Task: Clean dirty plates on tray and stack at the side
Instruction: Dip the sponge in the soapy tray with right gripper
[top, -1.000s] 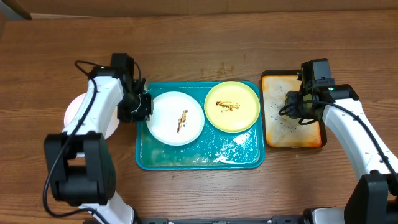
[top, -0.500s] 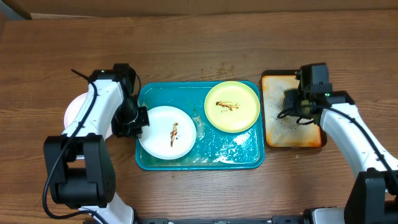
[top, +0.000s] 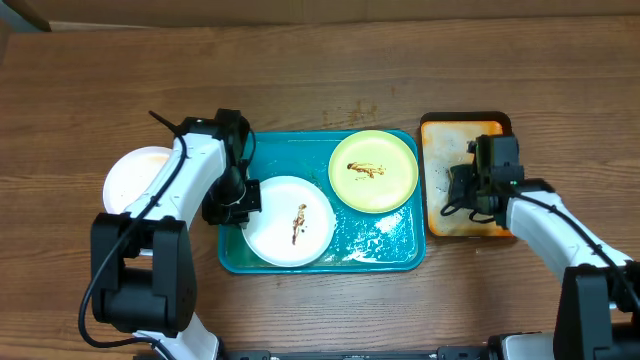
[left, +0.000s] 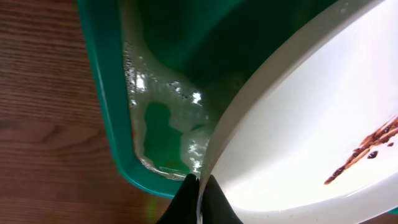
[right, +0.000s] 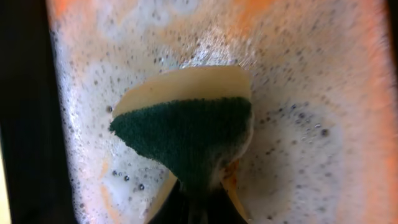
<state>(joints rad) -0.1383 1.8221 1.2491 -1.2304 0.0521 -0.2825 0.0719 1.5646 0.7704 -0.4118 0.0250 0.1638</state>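
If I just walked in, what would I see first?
Probably the big teal tray in the middle, wet and soapy, holding a white plate and a yellow-green plate, both smeared with brown sauce. The left gripper pinches the white plate's rim, and the right gripper holds a green sponge at the foamy orange tray on the right.

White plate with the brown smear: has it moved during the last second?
Yes. The white plate, pinched at its rim by the left gripper, has slid toward the near edge of the tray.
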